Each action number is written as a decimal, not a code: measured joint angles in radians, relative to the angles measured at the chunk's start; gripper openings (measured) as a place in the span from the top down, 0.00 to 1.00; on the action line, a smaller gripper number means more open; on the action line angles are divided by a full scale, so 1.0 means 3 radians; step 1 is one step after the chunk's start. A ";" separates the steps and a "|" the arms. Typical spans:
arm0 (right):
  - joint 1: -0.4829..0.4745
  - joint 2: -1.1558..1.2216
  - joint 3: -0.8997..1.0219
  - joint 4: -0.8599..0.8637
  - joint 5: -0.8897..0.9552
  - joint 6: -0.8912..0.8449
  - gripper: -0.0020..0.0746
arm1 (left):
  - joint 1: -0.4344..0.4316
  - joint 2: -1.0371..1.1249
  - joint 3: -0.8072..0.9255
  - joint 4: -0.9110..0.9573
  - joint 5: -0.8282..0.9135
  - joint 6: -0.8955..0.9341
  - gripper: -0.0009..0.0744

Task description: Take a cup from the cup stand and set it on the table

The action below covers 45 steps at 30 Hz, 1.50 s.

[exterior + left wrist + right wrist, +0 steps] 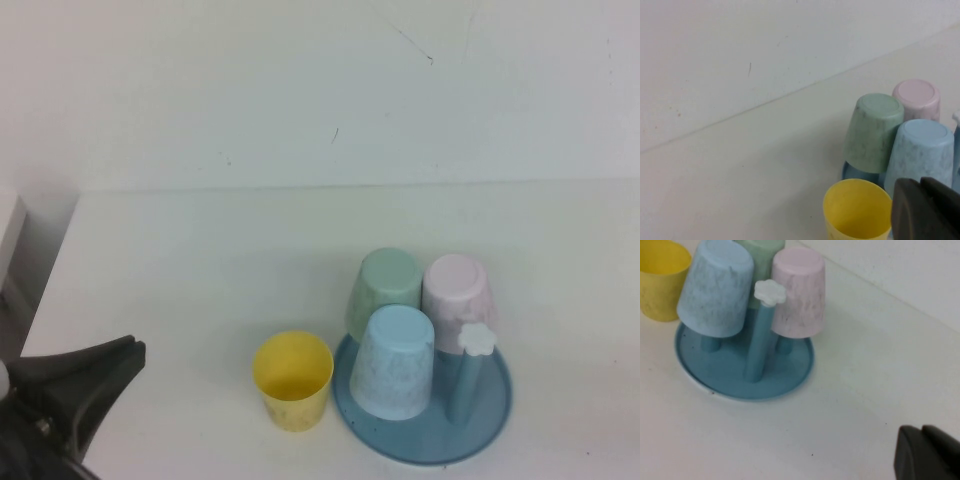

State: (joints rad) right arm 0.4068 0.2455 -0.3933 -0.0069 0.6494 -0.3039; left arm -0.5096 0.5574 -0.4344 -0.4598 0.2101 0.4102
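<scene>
The pale yellow cup (pixel 292 380) stands upright, mouth up, on the off-white table (pixel 200 260), just left of the blue cup stand (pixel 420 452) and apart from it. It also shows in the left wrist view (pixel 857 210) and the right wrist view (pixel 660 280). One peg (pixel 478 338) with a white flower cap is bare. My left gripper (pixel 135 350) is shut and empty, raised at the front left, well left of the cup; in its wrist view (pixel 921 183) it is close to the cup. My right gripper (pixel 921 430) is shut and empty, away from the stand (pixel 740 385), and out of the high view.
On the stand, a light blue cup (pixel 395 360), a green cup (pixel 385 290) and a pink cup (pixel 457 295) sit upside down on pegs. A white wall runs along the table's far edge. The table's left edge is near my left arm.
</scene>
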 joint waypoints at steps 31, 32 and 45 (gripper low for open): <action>0.0000 0.0000 0.0000 0.0142 0.0200 0.0005 0.97 | 0.0096 -0.0257 0.0086 0.0301 0.0330 0.0007 0.99; 0.0000 0.0000 0.0000 0.0142 0.0200 0.0005 0.97 | 0.0157 -0.0328 0.0114 0.0337 0.0257 -0.0006 0.99; 0.0000 0.0000 0.0000 0.0144 0.0200 0.0005 0.97 | 0.1078 -0.1538 0.1193 0.1136 -0.0611 -0.1213 0.99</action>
State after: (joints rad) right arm 0.4068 0.2455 -0.3933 0.0364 0.7095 -0.3024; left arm -0.1863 0.0959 -0.0764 -0.1190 0.0269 0.0463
